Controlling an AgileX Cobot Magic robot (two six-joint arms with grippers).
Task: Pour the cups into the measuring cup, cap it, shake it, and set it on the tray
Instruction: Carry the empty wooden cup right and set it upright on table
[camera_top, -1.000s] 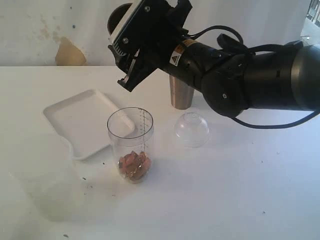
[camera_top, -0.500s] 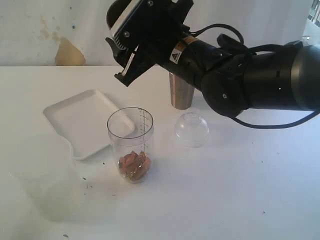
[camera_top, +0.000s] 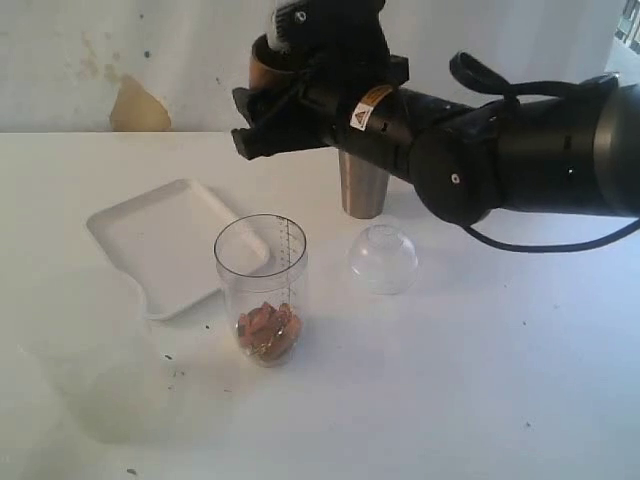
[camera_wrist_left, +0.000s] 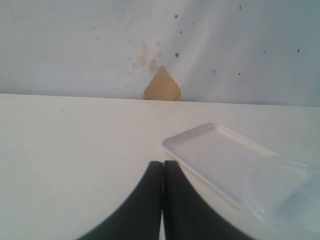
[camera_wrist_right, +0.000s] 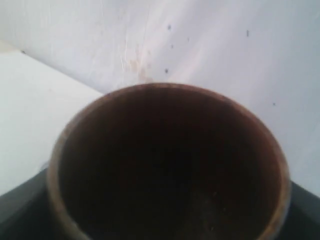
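above the bench (camera_top: 480, 380) in the outside view, the right claw (camera_top: 275, 100) grips the wooden cup (camera_top: 262, 72), raised in the air higher than the measuring cup (camera_top: 262, 275). the measuring cup stands upright with reddish pieces (camera_top: 267, 330) at its bottom, just beside the tray (camera_top: 160, 240). the steel tumbler (camera_top: 360, 188) stands behind the arm, a clear dome cap (camera_top: 383, 258) near it.

in the left wrist view, the left claw (camera_wrist_left: 162, 195) is pressed together with nothing in it, near the tray and a cloudy plastic cup (camera_wrist_left: 282, 190).

in the right wrist view, the wooden cup's dark mouth fills most of the frame.
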